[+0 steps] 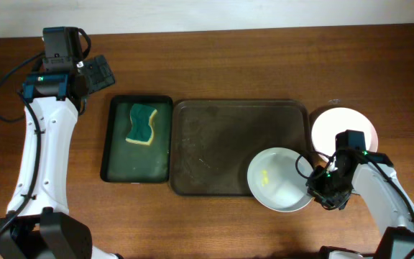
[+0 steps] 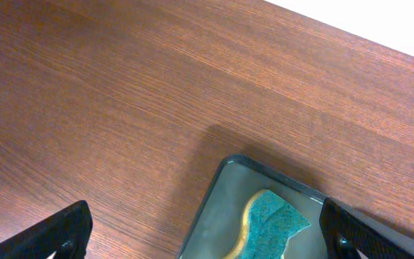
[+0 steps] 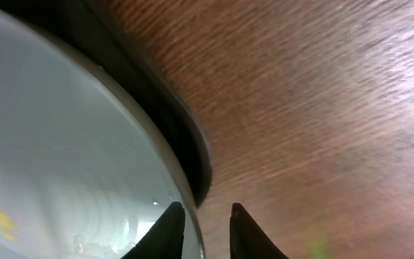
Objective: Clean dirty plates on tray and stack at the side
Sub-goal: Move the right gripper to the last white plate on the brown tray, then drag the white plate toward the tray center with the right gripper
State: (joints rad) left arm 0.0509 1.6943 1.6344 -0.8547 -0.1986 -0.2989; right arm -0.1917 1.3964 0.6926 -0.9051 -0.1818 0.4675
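Note:
A white plate (image 1: 279,180) with a yellow smudge (image 1: 265,176) lies over the lower right corner of the dark brown tray (image 1: 221,144). My right gripper (image 1: 323,188) is closing on this plate's right rim. In the right wrist view one finger is inside the plate (image 3: 63,144) and one outside, with the gripper (image 3: 205,216) astride the rim and the tray rim (image 3: 157,108) beneath. A clean white plate (image 1: 340,126) sits on the table right of the tray. I cannot make out a third plate. My left gripper (image 1: 99,72) is open and empty at the far left.
A narrower black tray (image 1: 113,165) with a greenish bottom lies left of the brown tray and holds a green and yellow sponge (image 1: 141,124). The left wrist view shows my open left gripper (image 2: 207,237) above that tray's corner (image 2: 225,208) and the sponge (image 2: 272,223).

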